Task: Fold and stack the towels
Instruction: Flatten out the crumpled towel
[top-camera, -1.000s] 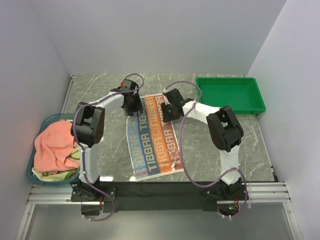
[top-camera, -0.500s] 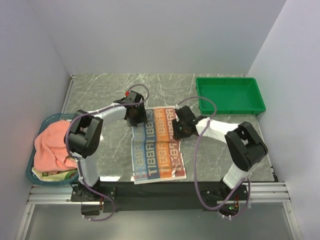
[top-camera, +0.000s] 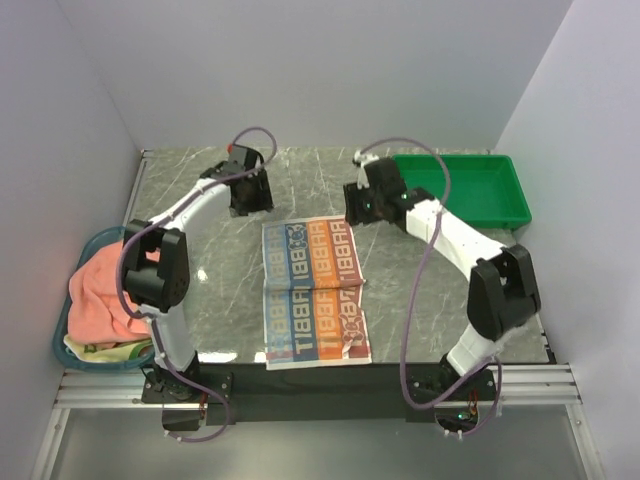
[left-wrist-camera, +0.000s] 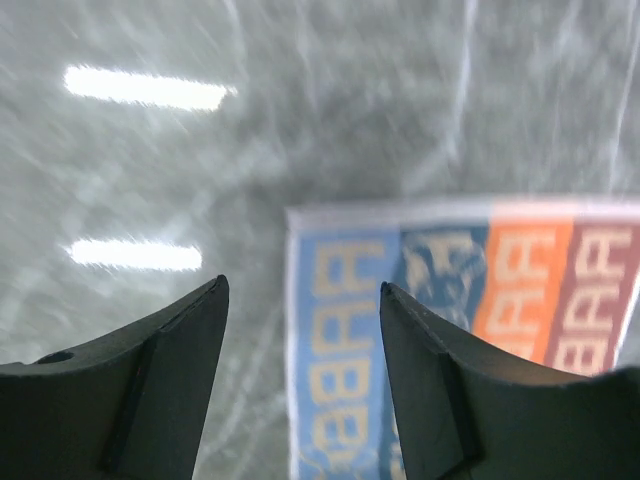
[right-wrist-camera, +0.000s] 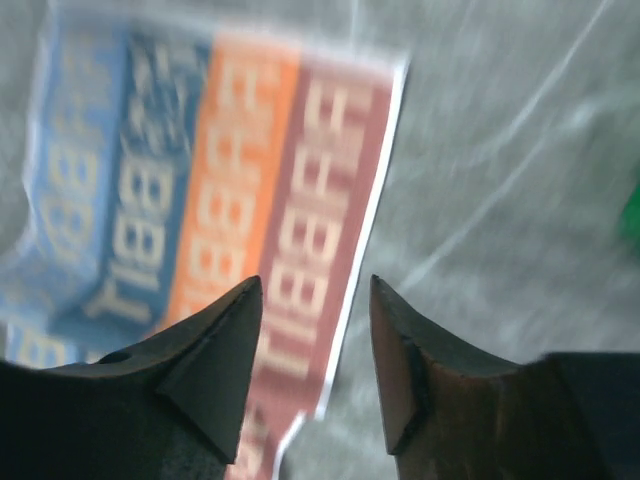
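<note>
Lettered towel (top-camera: 312, 290): spread flat at the centre of the marble table (top-camera: 430, 290), with a crease across its middle. Left gripper (top-camera: 250, 198): just beyond the towel's far left corner, jaws apart, nothing between them. Right gripper (top-camera: 362, 205): beyond the far right corner, beside the green tray (top-camera: 460, 190), jaws apart, nothing held. Pink towel (top-camera: 105, 290): bunched in the blue basket (top-camera: 62, 350) at the table's left edge, on top of a pale yellow towel (top-camera: 100, 347)

Green plastic tray (top-camera: 460, 190) at far right, blue basket (top-camera: 108, 234) at left edge, grey marble table (top-camera: 225, 300)
</note>
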